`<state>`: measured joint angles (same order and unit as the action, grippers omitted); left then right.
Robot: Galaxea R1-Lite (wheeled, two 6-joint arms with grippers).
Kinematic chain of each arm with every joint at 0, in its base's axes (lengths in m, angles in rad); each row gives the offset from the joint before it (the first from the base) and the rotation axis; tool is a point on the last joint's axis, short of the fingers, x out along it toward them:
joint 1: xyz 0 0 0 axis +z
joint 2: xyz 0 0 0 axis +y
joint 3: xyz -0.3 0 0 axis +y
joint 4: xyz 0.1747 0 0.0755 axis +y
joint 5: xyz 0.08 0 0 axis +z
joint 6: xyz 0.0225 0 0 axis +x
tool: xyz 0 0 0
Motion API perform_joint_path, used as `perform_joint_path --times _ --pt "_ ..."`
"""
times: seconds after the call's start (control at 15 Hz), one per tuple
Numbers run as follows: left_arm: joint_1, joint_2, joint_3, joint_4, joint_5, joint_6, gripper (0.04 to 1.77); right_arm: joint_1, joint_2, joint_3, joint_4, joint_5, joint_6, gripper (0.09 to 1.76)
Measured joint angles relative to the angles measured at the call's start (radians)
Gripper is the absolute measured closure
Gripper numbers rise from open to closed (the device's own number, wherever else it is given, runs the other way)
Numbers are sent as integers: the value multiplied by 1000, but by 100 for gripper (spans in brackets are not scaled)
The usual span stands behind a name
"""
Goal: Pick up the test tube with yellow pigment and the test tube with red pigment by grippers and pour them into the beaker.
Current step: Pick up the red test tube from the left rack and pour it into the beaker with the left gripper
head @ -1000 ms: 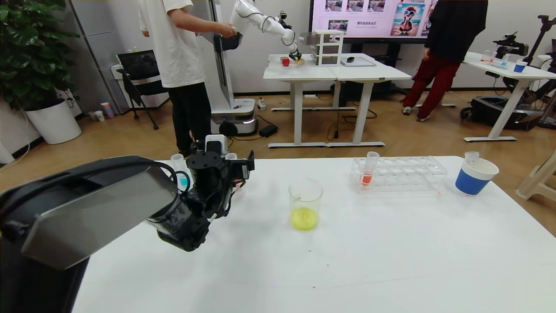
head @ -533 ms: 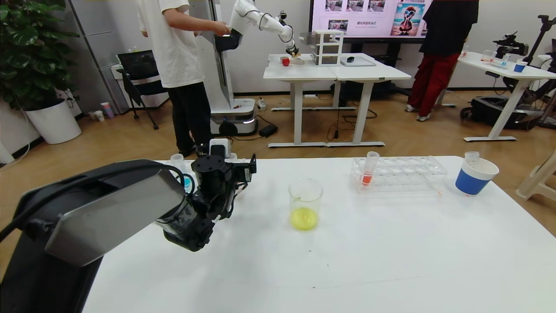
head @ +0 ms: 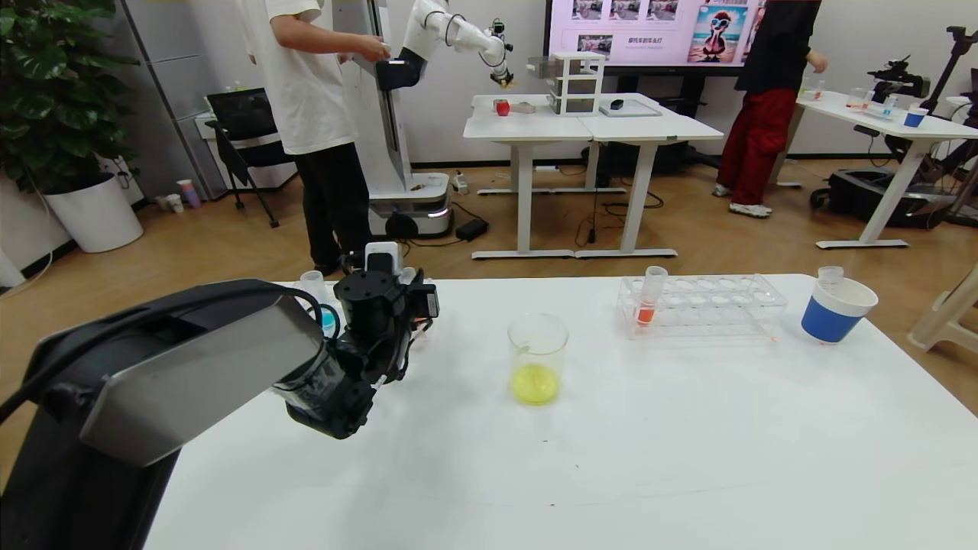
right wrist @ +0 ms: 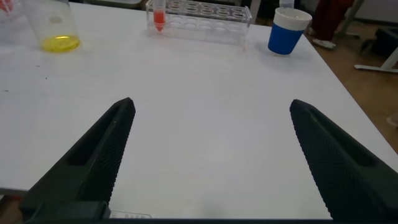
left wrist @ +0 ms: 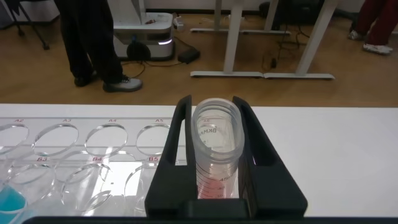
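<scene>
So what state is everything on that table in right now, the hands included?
Left hand: shut on a red tube at the left rack.
Right hand: open, holding nothing.
Beaker: upright, yellow liquid in the bottom.
Right rack: one red-liquid tube standing in it.
Blue cup: upright.

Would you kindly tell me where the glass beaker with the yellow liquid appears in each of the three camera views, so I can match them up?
Head view: the beaker stands at centre on the white table.
Left wrist view: not in it; the left gripper fills the view, shut on a tube with red liquid.
Right wrist view: the beaker sits at the far corner, beyond the open right gripper.
Shared landmark: the clear rack holding a red tube.
</scene>
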<state>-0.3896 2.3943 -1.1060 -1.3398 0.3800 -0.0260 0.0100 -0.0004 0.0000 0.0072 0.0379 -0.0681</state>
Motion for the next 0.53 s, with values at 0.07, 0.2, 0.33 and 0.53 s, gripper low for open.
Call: perform_joint_path --times 0.07,0.2,0.33,0.53 --pt "0 0 0 0 -1 -1 122 0 0 0 0 0 0 11" --pt "1 0 0 3 -3 0 128 0 0 0 1 0 0 11" --pt "0 -3 -2 5 -6 1 128 0 0 0 0 0 0 11" --pt "3 -31 -13 41 -8 6 128 0 0 0 0 0 0 11"
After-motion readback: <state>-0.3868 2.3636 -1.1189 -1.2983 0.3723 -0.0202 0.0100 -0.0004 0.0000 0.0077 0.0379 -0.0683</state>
